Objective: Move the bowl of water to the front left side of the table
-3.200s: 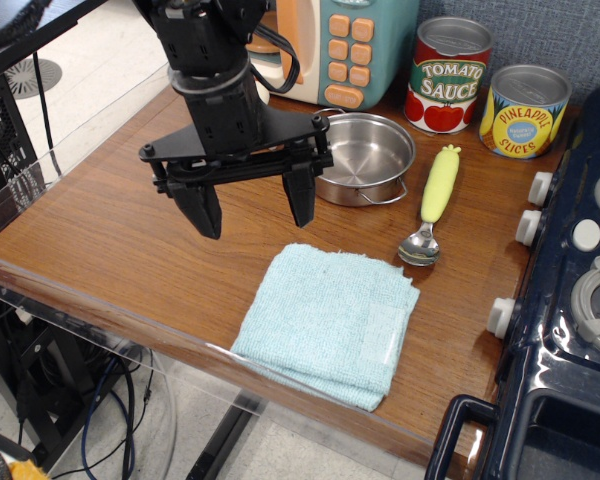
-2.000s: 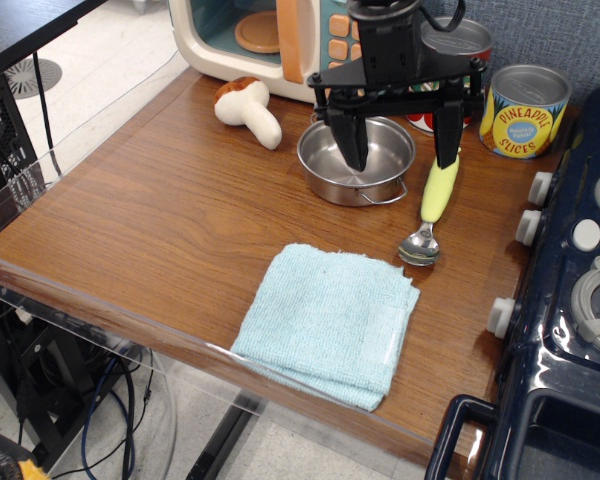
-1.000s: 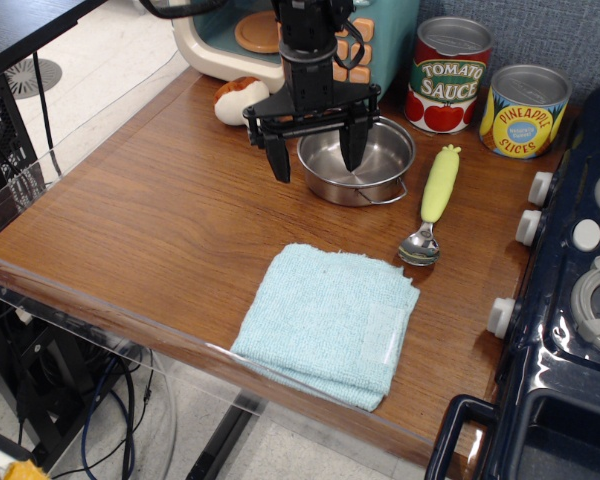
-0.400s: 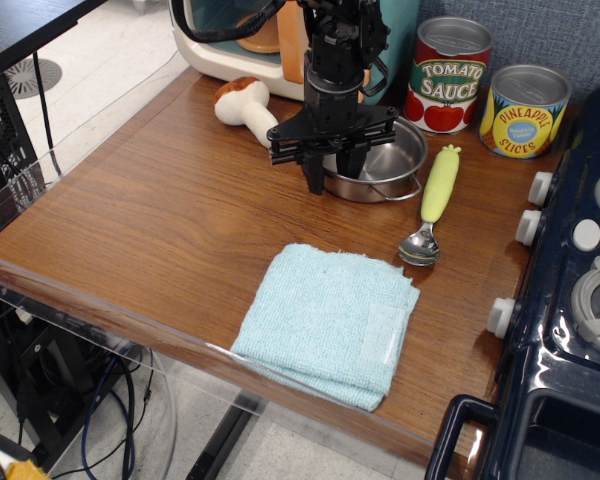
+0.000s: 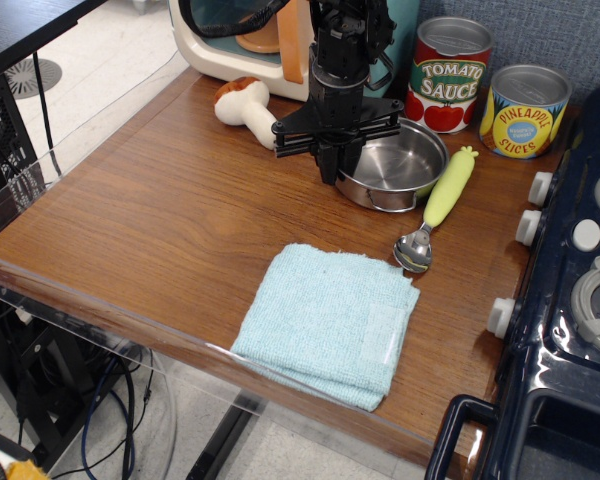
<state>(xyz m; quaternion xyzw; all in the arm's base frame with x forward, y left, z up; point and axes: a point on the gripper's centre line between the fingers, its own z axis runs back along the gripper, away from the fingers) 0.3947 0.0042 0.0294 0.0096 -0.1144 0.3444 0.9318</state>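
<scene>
Now the end effector (image 5: 333, 170) pinches the left rim of the bowl of water (image 5: 395, 165).

Brown wood-grain desk (image 5: 160, 220), carrying steel bowl (image 5: 395, 165), spoon (image 5: 435, 205), blue cloth (image 5: 328, 322), mushroom (image 5: 246, 103), two cans (image 5: 450, 75).

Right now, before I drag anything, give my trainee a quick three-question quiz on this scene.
1. True or false: the bowl of water already sits at the front left of the table.
2. What lies against the bowl's right side? A) the spoon B) the blue cloth C) the pineapple can
3. Fill in: the can nearest the bowl is labelled "Tomato ___".

Key: 1 false, it is at the back near the cans; 2 A; 3 Sauce.
</scene>
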